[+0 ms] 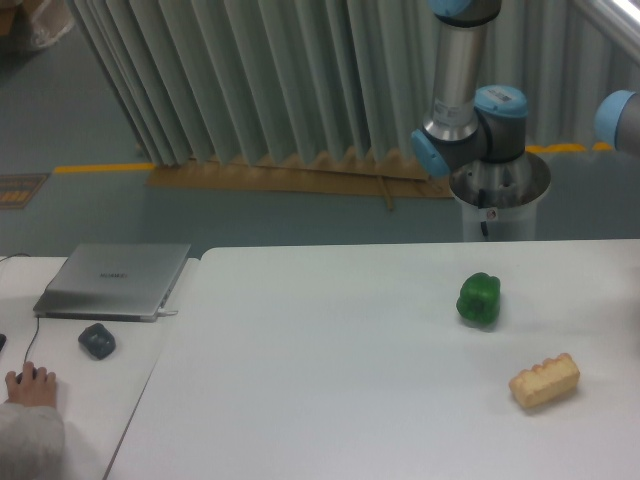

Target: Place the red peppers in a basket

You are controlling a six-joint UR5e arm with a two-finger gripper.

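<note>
- Resting at the near left corner, a person's hand (pixel 30 386) in a pale sleeve lies on the side table (pixel 90 400), with a thin dark cable running up from it.
- Just beyond the hand sits a small dark rounded object (pixel 97 341), and past that a closed grey laptop (pixel 115 280) lies flat.
- On the white table (pixel 330 380), a tan ridged bread-like block (pixel 544 381) lies on its side near the right edge.
- A green bell pepper (pixel 479 298) stands farther back, apart from the block.
- No red pepper or basket shows anywhere in this view, so their whereabouts cannot be told.
- Behind the table stands the arm's base (pixel 498 200), with blue-capped joints and a grey link rising out of the top of the view.
- The gripper lies outside the view, so whether its fingers are released or clenched cannot be told.
- Farthest back hangs a pleated grey-green curtain (pixel 250 80) above a yellow floor line (pixel 100 168).
</note>
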